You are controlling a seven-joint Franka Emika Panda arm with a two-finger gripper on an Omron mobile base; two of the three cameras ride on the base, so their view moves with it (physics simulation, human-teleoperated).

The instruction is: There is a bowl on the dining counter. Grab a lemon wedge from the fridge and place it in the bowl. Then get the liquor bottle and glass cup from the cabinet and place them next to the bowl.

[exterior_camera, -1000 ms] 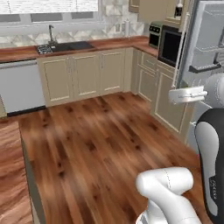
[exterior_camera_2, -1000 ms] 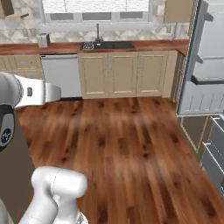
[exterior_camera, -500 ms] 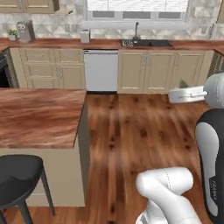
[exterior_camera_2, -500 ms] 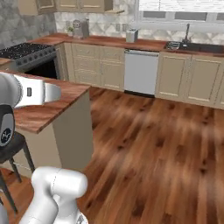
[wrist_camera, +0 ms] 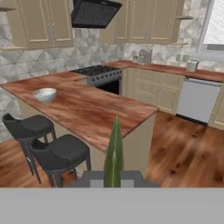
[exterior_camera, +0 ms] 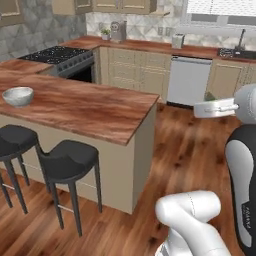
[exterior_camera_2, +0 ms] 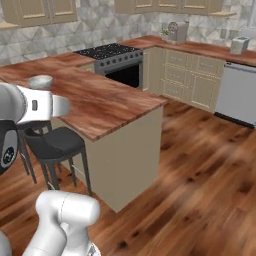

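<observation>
One bowl sits on the far left end of the table, and from here it looks empty. The fingers are closed on a thin green-yellow sliver that I'd guess is the lemon wedge seen edge-on, so the fridge part looks done. The robot is well apart from the table, with two black stools along its near side. What's left, as far as I can tell: get close, drop the wedge into the bowl, then fetch the liquor bottle and glass cup from the cabinet.
</observation>
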